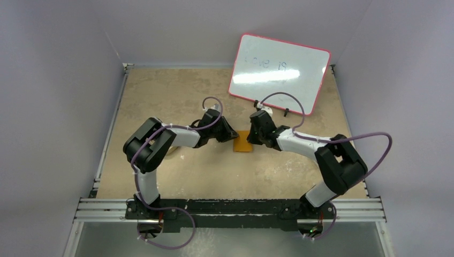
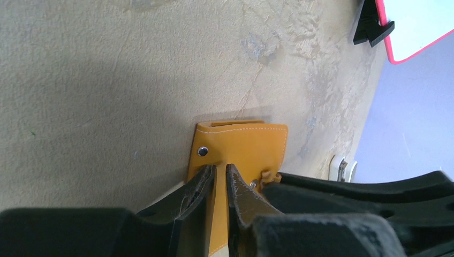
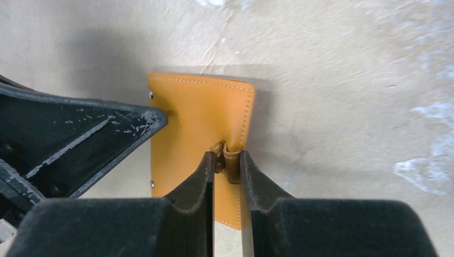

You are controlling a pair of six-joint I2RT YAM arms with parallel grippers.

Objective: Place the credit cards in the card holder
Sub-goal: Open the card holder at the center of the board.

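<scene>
Jaws of the right gripper [image 3: 225, 160] are narrow, pinched on the snap tab [image 3: 231, 156] of the card holder [image 3: 198, 112]. The left gripper [image 2: 220, 174] is nearly closed too, seemingly clamping the opposite edge. The holder lies flat and folded mid-desk [image 1: 176, 91], well off every edge. It looks light, soft leather that will flex and slide. The tab is a weak hold, the stitched edge safer. No credit cards in view. There is a whiteboard [image 1: 278, 72] at the far right corner.

Top external: high above the near edge, looking steeply down over the whole worktop [image 1: 176, 91]. Both wrist views: close range, from opposite sides; all three share the card holder [image 1: 243, 142].
</scene>
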